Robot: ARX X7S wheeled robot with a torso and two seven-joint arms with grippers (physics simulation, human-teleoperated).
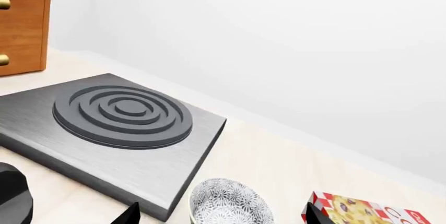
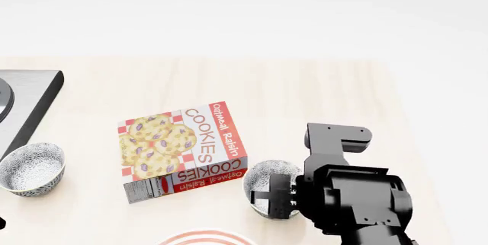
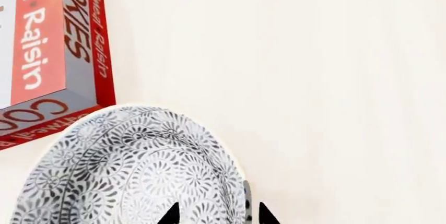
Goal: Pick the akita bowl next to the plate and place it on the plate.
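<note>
The akita bowl (image 2: 262,183) stands on the pale counter, just beyond the plate (image 2: 207,237), of which only the red-ringed far rim shows at the head view's bottom edge. Its inside is patterned grey-black on white (image 3: 132,172). My right gripper (image 3: 217,214) is open and straddles the bowl's rim, one fingertip inside the bowl and one outside. Neither fingertip visibly touches the rim. A second, identical-looking bowl (image 2: 31,169) sits at the far left. My left gripper (image 1: 221,216) is wide open on the near side of that second bowl (image 1: 230,203).
A box of oatmeal raisin cookies (image 2: 183,149) lies flat between the two bowls, close to the akita bowl. A grey hob with dark rings (image 1: 122,112) lies at the counter's left end. A wooden drawer unit (image 1: 21,20) stands beyond it. White wall behind.
</note>
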